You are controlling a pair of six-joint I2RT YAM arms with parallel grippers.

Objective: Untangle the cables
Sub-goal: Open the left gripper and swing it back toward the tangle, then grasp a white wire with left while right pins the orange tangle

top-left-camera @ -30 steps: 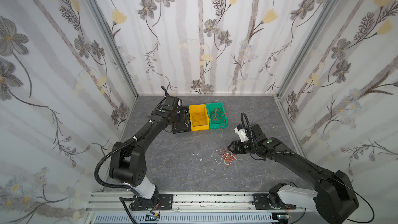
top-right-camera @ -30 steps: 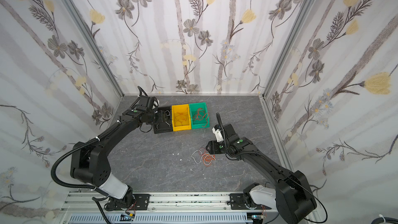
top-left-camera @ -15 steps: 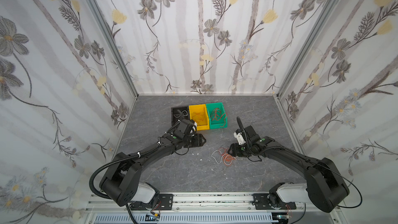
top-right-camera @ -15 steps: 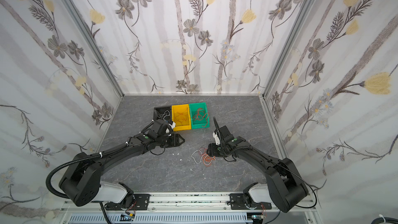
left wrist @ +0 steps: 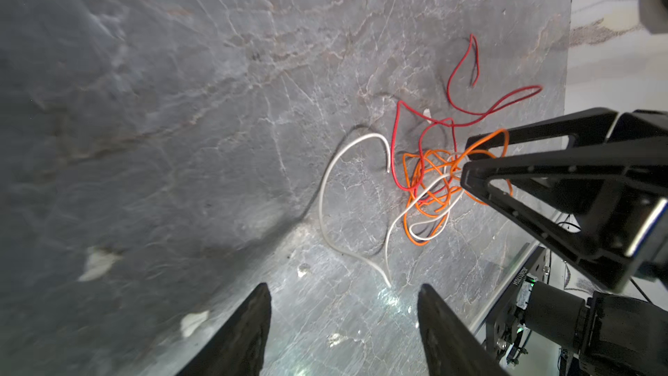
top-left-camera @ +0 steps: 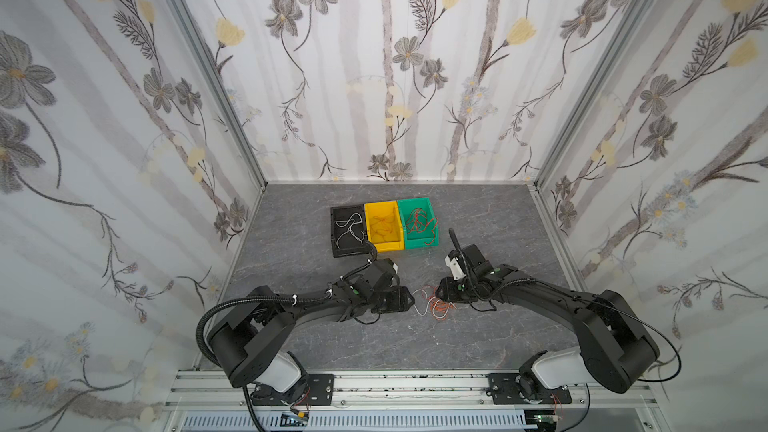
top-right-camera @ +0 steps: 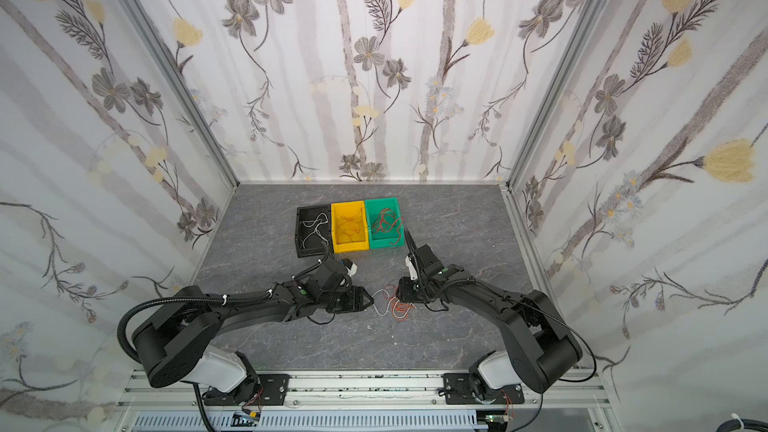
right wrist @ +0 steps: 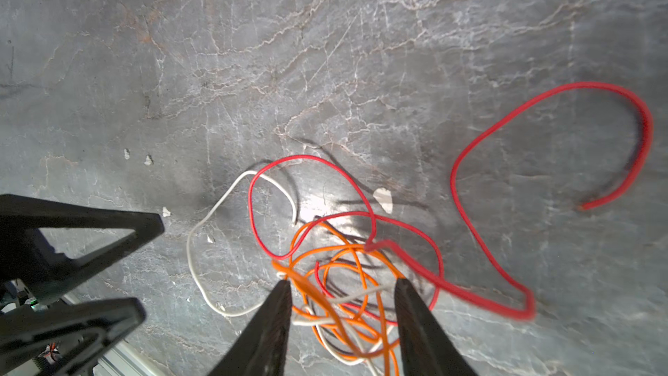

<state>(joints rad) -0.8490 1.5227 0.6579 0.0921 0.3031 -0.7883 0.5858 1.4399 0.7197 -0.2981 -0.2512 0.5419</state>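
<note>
Both claws close in on the tangle of thin red, orange and white cables (top-left-camera: 435, 306) on the grey marbled bench (top-left-camera: 415, 347).
The left claw (left wrist: 341, 289) gapes empty beside a white strand; the right claw (right wrist: 341, 283) straddles orange loops, jaws apart, apparently not pinching.

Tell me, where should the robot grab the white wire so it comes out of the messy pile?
Grab the white cable on its big bare loop, the part that curves out alone, away from the orange tangle. Come in from the side of the left gripper, with the jaws across the strand. Nothing else lies there, so probably only white gets pinched.
</note>
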